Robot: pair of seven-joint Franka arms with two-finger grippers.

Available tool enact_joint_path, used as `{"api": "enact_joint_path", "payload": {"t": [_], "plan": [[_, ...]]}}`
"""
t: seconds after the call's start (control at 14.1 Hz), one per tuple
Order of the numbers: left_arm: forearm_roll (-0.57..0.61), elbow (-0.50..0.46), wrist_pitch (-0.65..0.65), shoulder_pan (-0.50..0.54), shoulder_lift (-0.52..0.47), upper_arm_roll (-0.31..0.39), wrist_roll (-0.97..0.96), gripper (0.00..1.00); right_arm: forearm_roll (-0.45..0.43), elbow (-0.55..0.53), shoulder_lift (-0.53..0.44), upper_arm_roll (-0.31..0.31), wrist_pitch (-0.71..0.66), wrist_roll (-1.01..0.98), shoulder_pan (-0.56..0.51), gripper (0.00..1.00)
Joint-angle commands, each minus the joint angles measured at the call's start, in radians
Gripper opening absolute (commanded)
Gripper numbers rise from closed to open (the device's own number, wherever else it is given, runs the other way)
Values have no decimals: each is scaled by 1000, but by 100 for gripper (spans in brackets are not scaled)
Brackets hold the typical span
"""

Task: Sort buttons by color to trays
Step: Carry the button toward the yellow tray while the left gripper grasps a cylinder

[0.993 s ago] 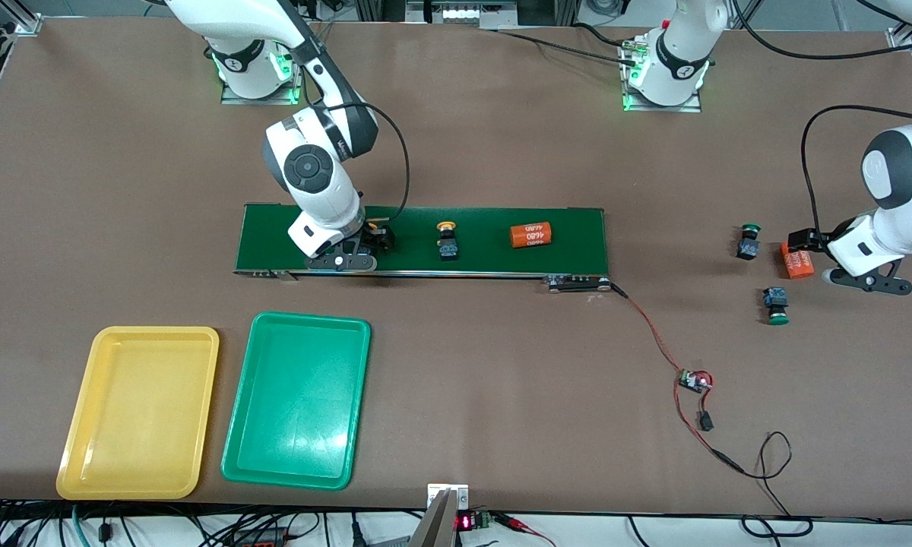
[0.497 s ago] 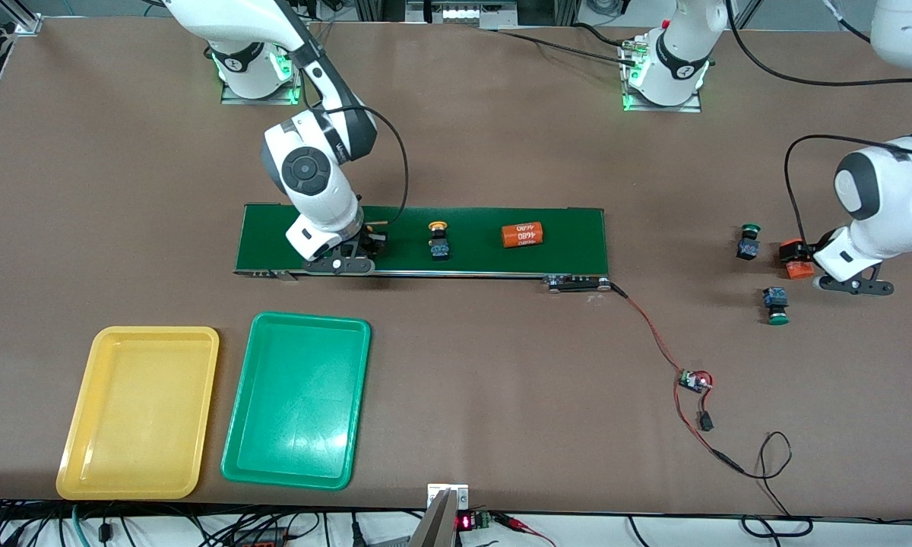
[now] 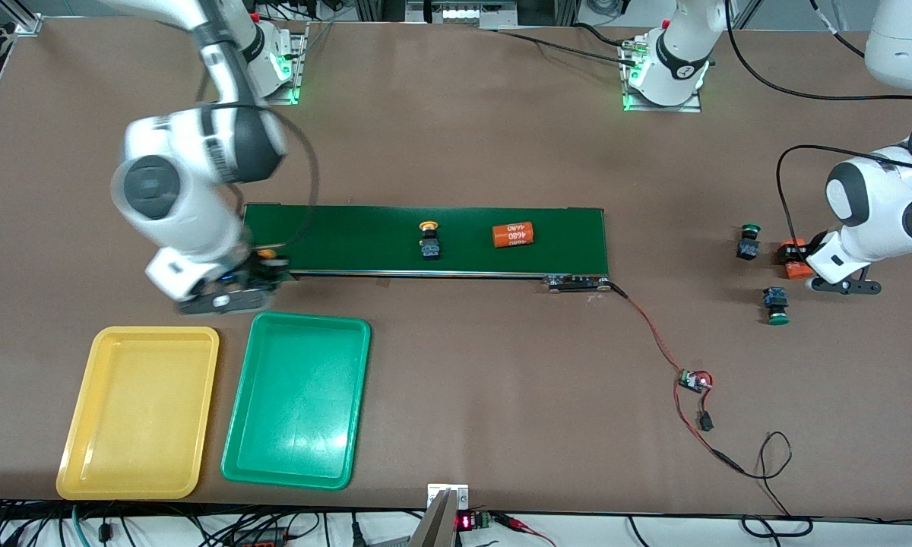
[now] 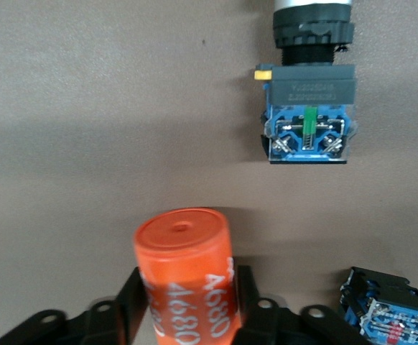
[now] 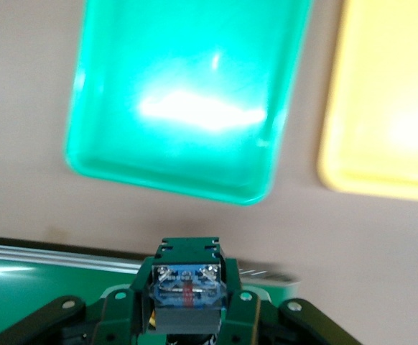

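My right gripper (image 3: 264, 266) is shut on a yellow-capped button (image 3: 267, 254) and holds it over the conveyor's end, just above the green tray's (image 3: 296, 403) rim. In the right wrist view the held button (image 5: 186, 282) sits between the right gripper's (image 5: 186, 305) fingers, with the green tray (image 5: 187, 100) and yellow tray (image 5: 388, 108) below. The yellow tray (image 3: 138, 410) lies beside the green one. A second yellow-capped button (image 3: 429, 240) lies on the belt. Two green-capped buttons (image 3: 747, 241) (image 3: 776, 304) lie on the table by my left gripper (image 3: 793, 255), which is closing around an orange cylinder (image 3: 798, 267).
The dark-green conveyor belt (image 3: 349, 235) carries another orange cylinder (image 3: 513, 235). A red wire with a small board (image 3: 691, 378) runs from the belt's end. In the left wrist view an orange cylinder (image 4: 184, 273) sits between the fingers, with buttons (image 4: 309, 108) (image 4: 385, 313) beside it.
My right gripper lifted a yellow-capped button off the belt and carried it toward the trays. The belt's button and cylinder drifted toward the right arm's end. My left gripper closed in on the orange cylinder.
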Motion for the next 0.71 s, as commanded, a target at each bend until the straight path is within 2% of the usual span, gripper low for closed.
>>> {"api": "enact_joint_path", "payload": {"t": [0.0, 0.14, 0.28, 0.5, 0.64], "plan": [[-28, 16, -55, -10, -35, 1, 20, 10, 38, 32, 27, 65, -13, -166, -198, 1], [-27, 61, -210, -12, -93, -24, 20, 9, 37, 43, 51, 159, -4, -207, -347, 1], [-27, 162, -360, -12, -101, -65, 21, 10, 26, 84, 103, 257, -3, -276, -480, 2], [-27, 256, -548, -12, -120, -189, 22, 12, 25, 197, 208, 279, 23, -338, -539, 2], [-25, 255, -571, -12, -143, -290, 24, 12, -46, 262, 275, 279, 45, -344, -550, 2]]}}
